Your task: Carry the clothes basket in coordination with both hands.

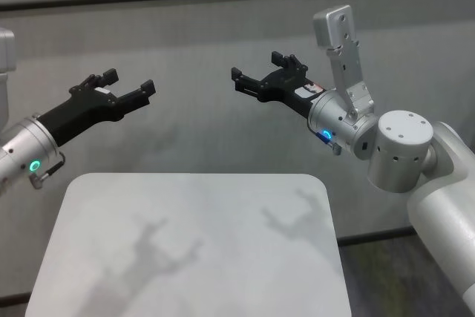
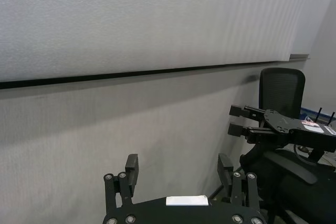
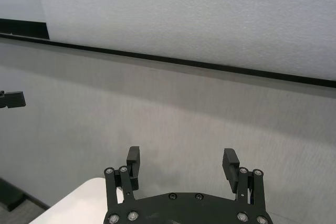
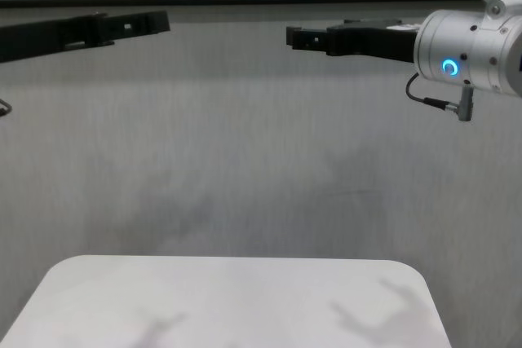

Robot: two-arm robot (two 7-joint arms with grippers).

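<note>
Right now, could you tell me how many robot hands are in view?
2. The left hand is raised, open, above the white table's far left side; the right hand is raised, open, above its far right. No basket is in view.

Before me stood a white table (image 1: 193, 257) with rounded corners, set close to a grey wall (image 1: 200, 35). On its pale top I saw only the soft shadows (image 1: 159, 246) of my two arms.
</note>
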